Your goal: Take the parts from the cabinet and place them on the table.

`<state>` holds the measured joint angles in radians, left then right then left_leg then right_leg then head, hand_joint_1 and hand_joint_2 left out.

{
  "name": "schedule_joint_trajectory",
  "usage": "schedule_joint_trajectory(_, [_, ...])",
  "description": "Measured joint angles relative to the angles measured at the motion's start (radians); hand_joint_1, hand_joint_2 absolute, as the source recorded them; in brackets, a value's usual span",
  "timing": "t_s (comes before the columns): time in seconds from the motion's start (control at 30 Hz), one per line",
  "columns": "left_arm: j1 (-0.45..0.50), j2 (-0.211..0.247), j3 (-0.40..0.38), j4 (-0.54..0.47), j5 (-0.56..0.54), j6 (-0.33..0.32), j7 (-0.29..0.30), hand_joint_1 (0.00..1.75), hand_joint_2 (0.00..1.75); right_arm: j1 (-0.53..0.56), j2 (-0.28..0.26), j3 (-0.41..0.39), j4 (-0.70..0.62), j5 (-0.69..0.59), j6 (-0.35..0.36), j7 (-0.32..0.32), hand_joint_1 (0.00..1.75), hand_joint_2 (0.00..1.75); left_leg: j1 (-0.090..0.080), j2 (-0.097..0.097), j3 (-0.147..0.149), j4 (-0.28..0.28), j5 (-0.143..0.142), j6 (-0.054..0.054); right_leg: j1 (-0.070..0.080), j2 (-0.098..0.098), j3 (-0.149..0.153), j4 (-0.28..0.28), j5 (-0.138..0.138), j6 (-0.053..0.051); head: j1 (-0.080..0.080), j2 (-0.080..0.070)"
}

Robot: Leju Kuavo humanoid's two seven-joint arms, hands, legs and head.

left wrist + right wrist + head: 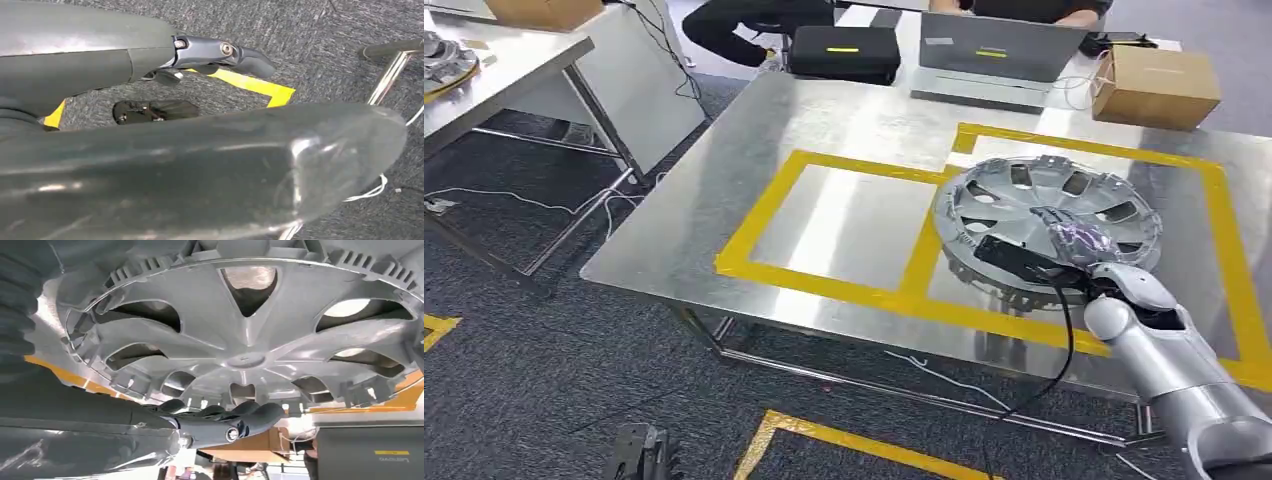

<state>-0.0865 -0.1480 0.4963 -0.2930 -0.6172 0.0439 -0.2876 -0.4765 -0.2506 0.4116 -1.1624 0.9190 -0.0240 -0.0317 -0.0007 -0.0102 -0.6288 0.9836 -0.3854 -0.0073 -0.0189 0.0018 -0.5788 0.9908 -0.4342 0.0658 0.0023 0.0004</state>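
Silver wheel cover on the steel tabletop (844,130), right hand on it.

The tabletop's left and middle lie bare inside yellow tape (764,215); the grey, spoked wheel cover (1024,195) sits in the right taped frame, toward the near edge. The right hand (1064,245) lies on its near rim, fingers (255,415) seemingly curled over it. Left hand (225,52) hangs over carpet, fingers apart, holding nothing.
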Motion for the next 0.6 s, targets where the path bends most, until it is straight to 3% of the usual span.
schedule_joint_trajectory(0.37, [0.0, 0.0, 0.0, 0.0, 0.001, 0.0, 0.0, 0.0, 0.0, -0.001, 0.0, 0.0, -0.002, -0.002, 0.0, 0.0, 0.0, 1.75, 0.0, 0.0, 0.0, 0.0, 0.0, 0.0, 0.0, 0.0, 0.0, 0.0, 0.0, 0.0, 0.0, 0.0])
schedule_joint_trajectory(0.53, [0.003, 0.001, 0.003, 0.0, 0.01, 0.001, -0.005, 0.0, 0.0, 0.013, -0.003, -0.002, -0.105, -0.045, -0.022, -0.016, 0.0, 1.75, 0.0, 0.0, 0.0, 0.0, 0.0, 0.0, 0.0, 0.0, -0.001, 0.0, 0.0, 0.0, 0.0, 0.0])
schedule_joint_trajectory(0.57, [0.004, 0.001, 0.004, 0.0, 0.011, 0.001, -0.006, 0.0, 0.0, 0.018, -0.006, -0.003, -0.135, -0.057, -0.022, -0.018, 0.0, 0.0, 0.0, 0.0, 0.0, 0.0, 0.0, 0.0, 0.0, 0.0, -0.001, 0.0, 0.0, 0.0, 0.0, 0.0])
schedule_joint_trajectory(0.6, [0.006, 0.001, 0.008, 0.0, 0.014, 0.0, -0.008, 0.0, 0.0, 0.025, -0.008, -0.005, -0.17, -0.074, -0.021, -0.02, 0.0, 0.0, 0.0, 0.0, 0.0, 0.0, 0.0, 0.0, 0.0, 0.0, -0.001, 0.0, 0.0, 0.0, 0.0, 0.0])
